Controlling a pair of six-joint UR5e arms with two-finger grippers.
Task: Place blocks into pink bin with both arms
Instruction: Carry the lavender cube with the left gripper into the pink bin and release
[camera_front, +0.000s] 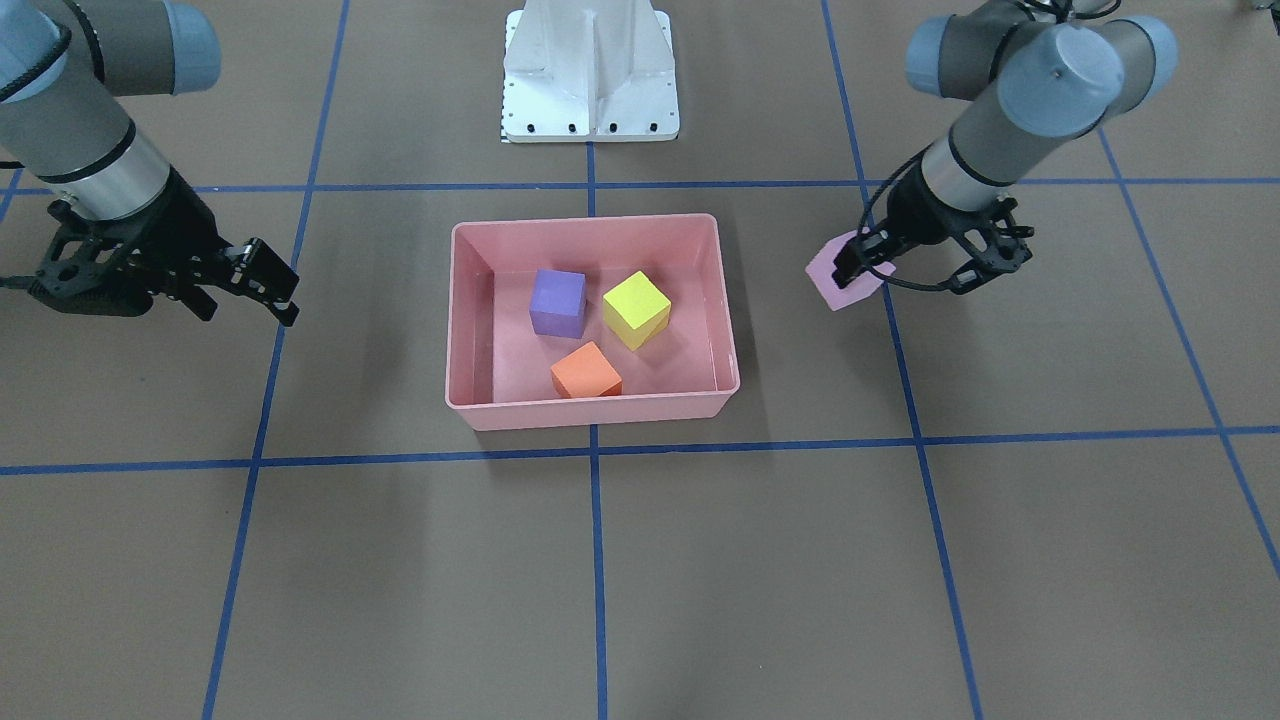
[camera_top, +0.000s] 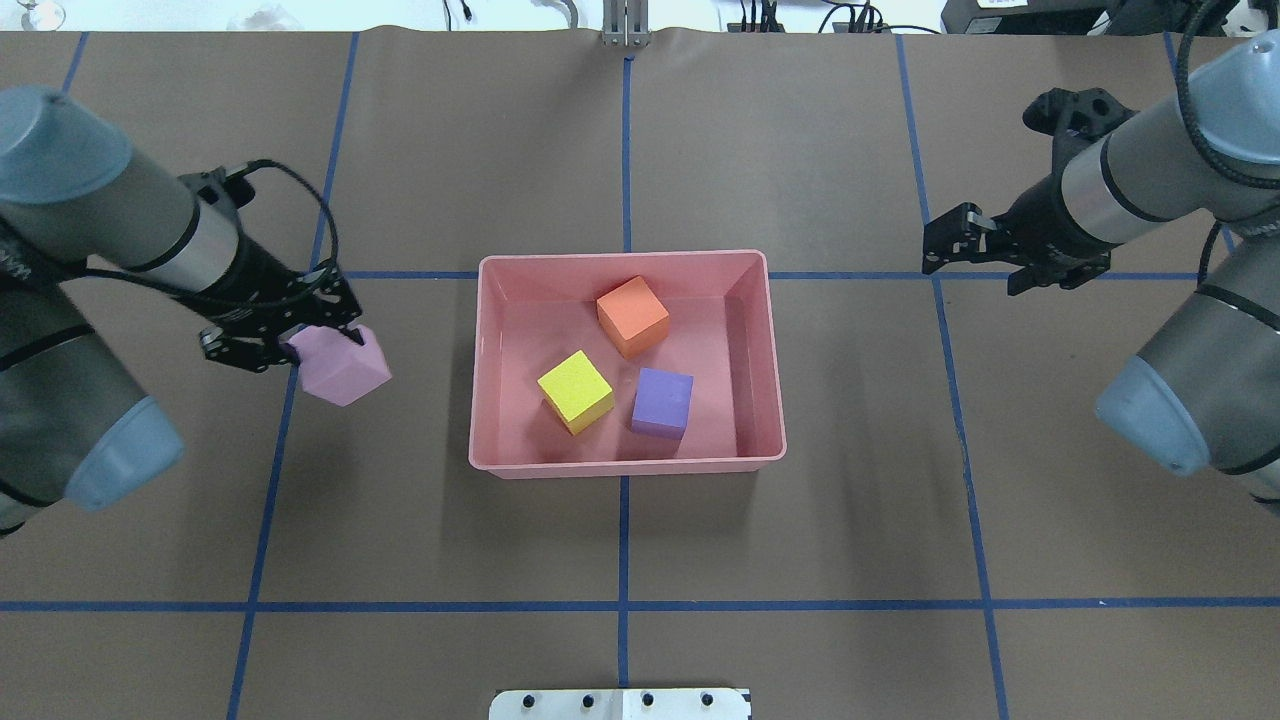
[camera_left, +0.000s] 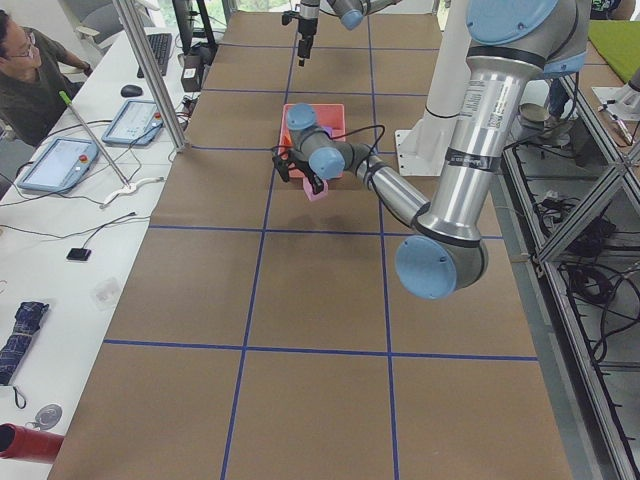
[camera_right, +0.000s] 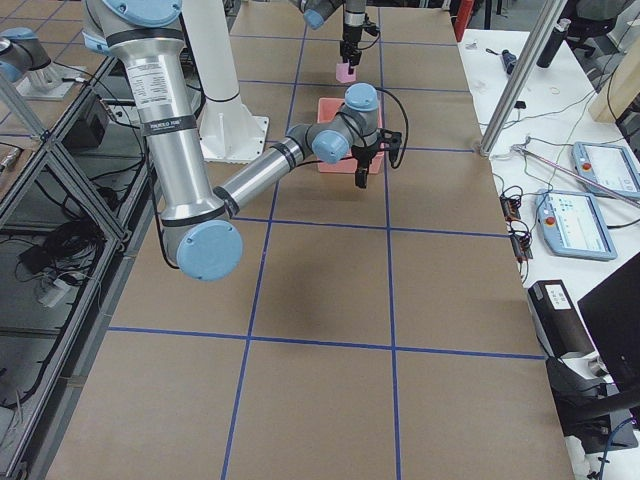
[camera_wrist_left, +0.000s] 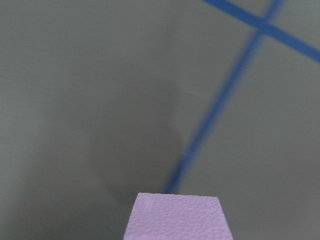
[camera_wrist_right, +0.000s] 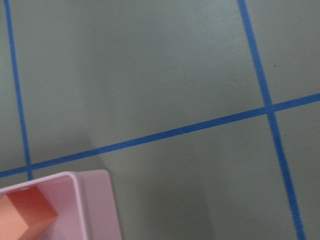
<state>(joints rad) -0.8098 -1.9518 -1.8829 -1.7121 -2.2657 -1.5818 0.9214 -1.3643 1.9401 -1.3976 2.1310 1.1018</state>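
Transfer of the last block was in hand: the left gripper's jaws gripped the pale pink-lilac matte foam cube outside the shallow rectangular pink plastic bin, which sat at the middle of the desk. The right gripper's jaws stood open and empty. Next, the cube likely needed carrying over the rim before release.

Pale pink block: matte foam, finely pebbled face. Pink bin: smooth plastic, slight sheen on floor. Desk: matte brown paper-like cover; blue tape lines. Pedestal: white painted metal.
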